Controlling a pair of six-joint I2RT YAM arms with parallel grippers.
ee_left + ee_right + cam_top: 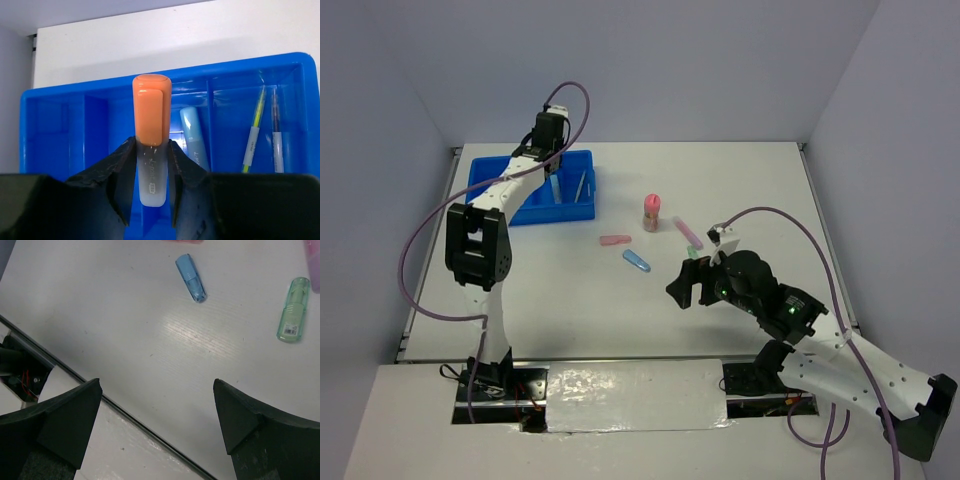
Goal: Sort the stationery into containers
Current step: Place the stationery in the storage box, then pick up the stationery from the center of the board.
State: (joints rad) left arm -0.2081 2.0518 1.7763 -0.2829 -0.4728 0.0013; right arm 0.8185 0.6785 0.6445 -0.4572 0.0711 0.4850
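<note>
White surface [570, 300], grey walls on three sides. Items as follows.

1. Orange marker [151, 115]. Position: upright between the jaws of my left pincer [151, 145], above a middle compartment of the blue tray [310, 80]. Hold: jaws nearly closed, pressing the clear barrel just below the cap. Handling, by my estimate: light, stiff plastic with a smooth, slippery skin and no fragile parts. Best taken across the barrel, not the rounded cap, where the pads would slide.

2. Tray contents. Light blue marker [194, 140] in the compartment beside item 1. Yellow pen [255, 125] and a thin clear pen [276, 135] together in the right-hand compartment.

3. Unsorted, lying on the surface: loose blue marker [191, 277], green marker [293, 310], pink marker [615, 241], purple marker [688, 233]. A pink-capped cylinder [652, 212] stands on end. All likely as light and slick as item 1.

4. Right pincer [156, 385]. Spread fully wide, holding nothing, hovering over bare surface near the green marker.
</note>
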